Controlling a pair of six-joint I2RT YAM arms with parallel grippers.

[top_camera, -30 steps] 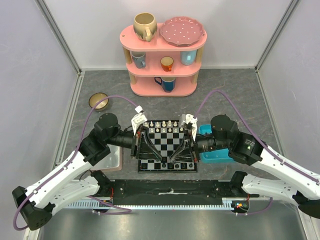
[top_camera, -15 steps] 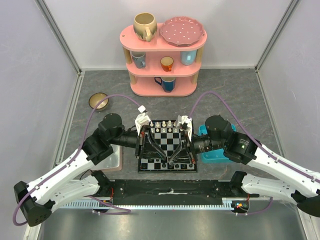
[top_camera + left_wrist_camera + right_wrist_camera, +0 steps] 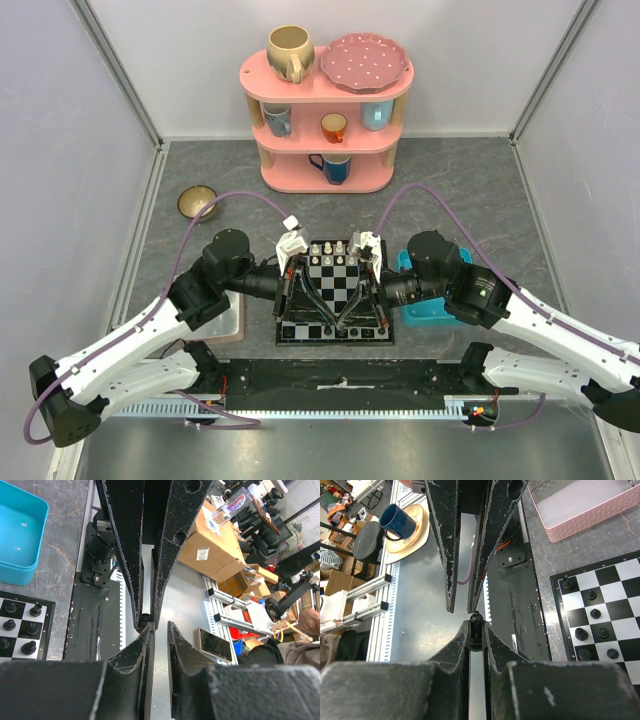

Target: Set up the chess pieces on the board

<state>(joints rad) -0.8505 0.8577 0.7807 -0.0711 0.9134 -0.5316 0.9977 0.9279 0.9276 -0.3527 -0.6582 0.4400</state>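
Black-and-white board lay flat under both arms, with cream-white pieces lined along its far edge and black pieces filling its near rows. Above the board's near edge my two claws met tip to tip. My right gripper was clamped on one small black piece. My left gripper faced it with its fingers a little apart, gripping nothing. I judged this to be a hand-over between the arms. To do it well, I would have slid the left fingers squarely round the small black piece, closed them fully, and only then let the right ones part. Both wrists needed to be steady, so that so tiny a thing could not twist free and fall among the black pieces below.
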